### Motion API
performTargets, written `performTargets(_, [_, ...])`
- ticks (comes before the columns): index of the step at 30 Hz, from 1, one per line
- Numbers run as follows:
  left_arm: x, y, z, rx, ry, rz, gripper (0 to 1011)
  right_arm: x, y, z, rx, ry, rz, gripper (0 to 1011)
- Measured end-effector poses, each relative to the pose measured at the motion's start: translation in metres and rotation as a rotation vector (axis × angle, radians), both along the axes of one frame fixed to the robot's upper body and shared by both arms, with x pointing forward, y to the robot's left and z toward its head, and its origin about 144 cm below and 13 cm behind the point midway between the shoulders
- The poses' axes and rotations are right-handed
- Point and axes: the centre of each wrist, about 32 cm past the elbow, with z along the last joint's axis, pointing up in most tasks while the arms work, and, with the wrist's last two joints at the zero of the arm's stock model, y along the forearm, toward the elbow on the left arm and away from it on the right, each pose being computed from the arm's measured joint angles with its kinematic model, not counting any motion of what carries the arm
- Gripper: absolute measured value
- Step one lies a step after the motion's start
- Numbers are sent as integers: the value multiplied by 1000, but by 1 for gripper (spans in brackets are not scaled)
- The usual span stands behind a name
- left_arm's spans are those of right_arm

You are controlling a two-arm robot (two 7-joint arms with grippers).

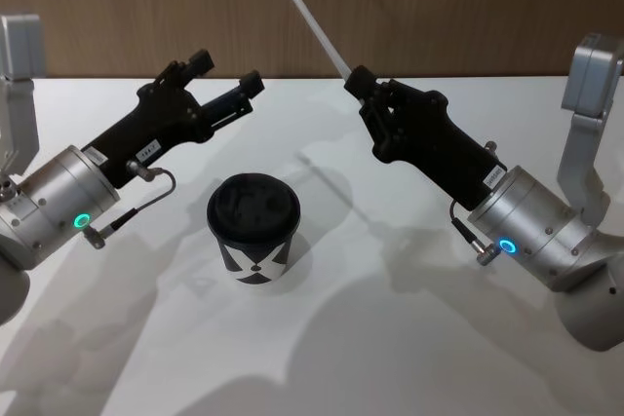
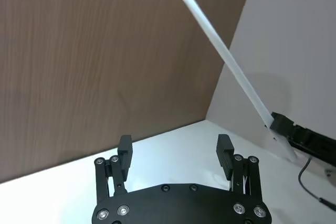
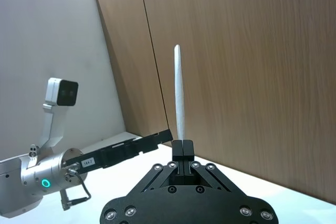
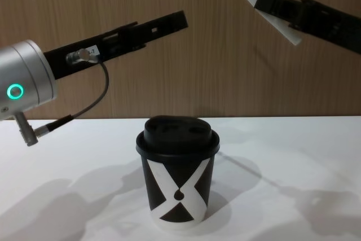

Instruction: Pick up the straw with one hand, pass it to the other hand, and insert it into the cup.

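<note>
Closest to me, the cup [image 1: 253, 231] stands upright on the white desk [image 1: 409, 358], between my two arms. It is black paper with a large white X and a small drop mark on its side, and a black domed lid sits on top. Beyond it and to its left, the left gripper [image 1: 227, 70] hangs in the air above the desk on its silver wrist, whose ring glows green. Its fingers [image 2: 224, 150] are spread wide and I see bare desk and wall between them, with nothing held. Opposite it, beyond the cup and to its right, the right gripper [image 1: 359, 80] is also raised off the desk, its fingers [image 3: 178, 148] pressed together and pinching the straw [image 1: 302, 12] close to its lower end. From the chest view I can see a short white stub poking out below the grip. The straw is white, thin and dead straight, far longer than the fingers that hold it. It slants up from the grip and leans toward my left, running off the top of the head view, and its open upper tip shows in the left wrist view. It is well above the cup and clear of the left gripper. Farthest back, the brown wood-panelled wall [image 1: 439, 7] rises behind the desk.
</note>
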Motion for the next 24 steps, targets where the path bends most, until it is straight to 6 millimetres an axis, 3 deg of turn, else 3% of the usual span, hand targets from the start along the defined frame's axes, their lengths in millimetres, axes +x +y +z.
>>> performTargets(24, [17, -4, -2, -290, 258, -192, 1003, 0, 0, 0, 0, 0, 0, 1])
